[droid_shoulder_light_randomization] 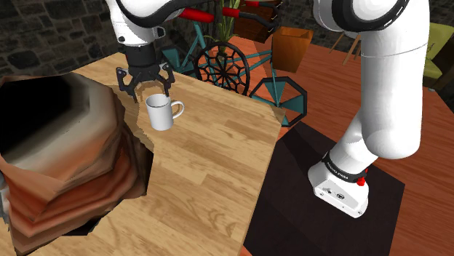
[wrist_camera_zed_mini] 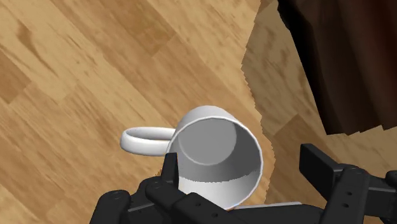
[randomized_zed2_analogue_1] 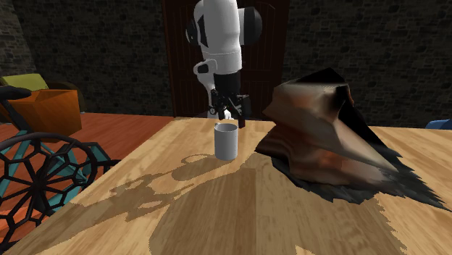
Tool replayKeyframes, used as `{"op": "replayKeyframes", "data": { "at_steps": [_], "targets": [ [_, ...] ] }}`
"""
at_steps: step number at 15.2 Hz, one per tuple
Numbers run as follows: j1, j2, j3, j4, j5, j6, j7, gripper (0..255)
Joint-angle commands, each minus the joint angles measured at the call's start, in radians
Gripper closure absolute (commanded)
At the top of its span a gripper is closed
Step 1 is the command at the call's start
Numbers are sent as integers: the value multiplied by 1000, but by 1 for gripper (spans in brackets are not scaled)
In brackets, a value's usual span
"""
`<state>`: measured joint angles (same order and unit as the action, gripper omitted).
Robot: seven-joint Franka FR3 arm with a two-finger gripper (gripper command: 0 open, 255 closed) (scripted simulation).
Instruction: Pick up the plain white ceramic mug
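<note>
A plain white mug stands upright on the wooden table, its handle pointing toward the shoulder view's right. My black gripper hangs just above and slightly behind its rim, open. In the second exterior view the gripper sits directly over the mug. Seen from the wrist, the mug lies between the spread fingers of the gripper, close to one finger and well apart from the other. The handle sticks out past the nearer finger. Nothing is clasped.
A big brown crumpled rock-like mass lies on the table right beside the mug, also seen as the mass. A teal bicycle and an orange box stand past the table edge. A dark mat lies under the stand.
</note>
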<state>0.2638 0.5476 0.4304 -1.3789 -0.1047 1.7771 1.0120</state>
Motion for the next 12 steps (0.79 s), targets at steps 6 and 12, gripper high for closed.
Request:
{"op": "replayKeyframes", "data": {
  "at_steps": [6,12],
  "targets": [
    [30,95,-11,59,-17,26,22,0],
    [29,101,-13,31,-19,59,22,255]
  ]
}}
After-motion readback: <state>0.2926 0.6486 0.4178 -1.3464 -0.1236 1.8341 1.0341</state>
